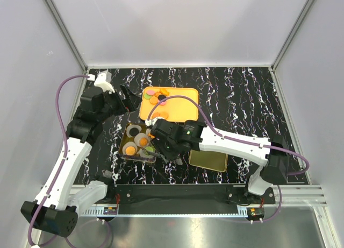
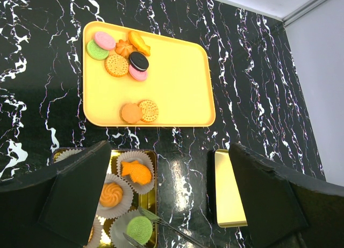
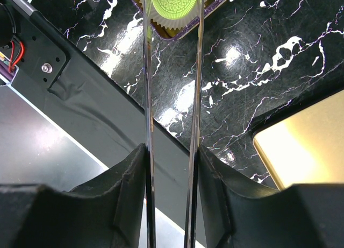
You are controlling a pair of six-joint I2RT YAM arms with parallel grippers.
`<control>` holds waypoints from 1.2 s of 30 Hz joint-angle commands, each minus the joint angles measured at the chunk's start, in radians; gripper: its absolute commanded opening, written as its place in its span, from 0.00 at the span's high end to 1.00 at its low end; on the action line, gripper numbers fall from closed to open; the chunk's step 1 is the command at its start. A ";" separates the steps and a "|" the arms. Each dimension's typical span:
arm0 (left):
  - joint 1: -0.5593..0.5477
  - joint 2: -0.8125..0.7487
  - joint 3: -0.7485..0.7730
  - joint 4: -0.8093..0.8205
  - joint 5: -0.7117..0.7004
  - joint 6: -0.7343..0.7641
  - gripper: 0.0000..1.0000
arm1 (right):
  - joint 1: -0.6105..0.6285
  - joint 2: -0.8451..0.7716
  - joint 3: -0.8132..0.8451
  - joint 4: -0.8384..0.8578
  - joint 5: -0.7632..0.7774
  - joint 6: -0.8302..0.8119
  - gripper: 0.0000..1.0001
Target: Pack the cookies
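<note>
Several cookies [image 2: 121,57] lie at the far left of the orange tray [image 2: 177,81], and two more [image 2: 140,112] sit near its front edge. A gold tin [image 1: 130,153] holds paper cups with a fish-shaped cookie [image 2: 135,172], a swirl cookie [image 2: 111,195] and a green cookie [image 2: 140,229]. My right gripper [image 3: 171,156] is partly open around metal tongs [image 3: 146,97]. The tong tips flank the green cookie [image 3: 174,1] in its cup. My left gripper [image 2: 167,151] is open and empty, high above the table, left of the tray.
A gold lid [image 1: 208,160] lies flat right of the tin, also in the left wrist view [image 2: 228,191]. The black base rail [image 3: 80,97] runs along the near table edge under the tongs. Grey walls enclose the table.
</note>
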 commanded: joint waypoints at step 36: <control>0.004 -0.004 0.002 0.050 0.033 0.002 0.01 | -0.407 -0.203 -0.055 0.070 -0.017 -0.090 0.50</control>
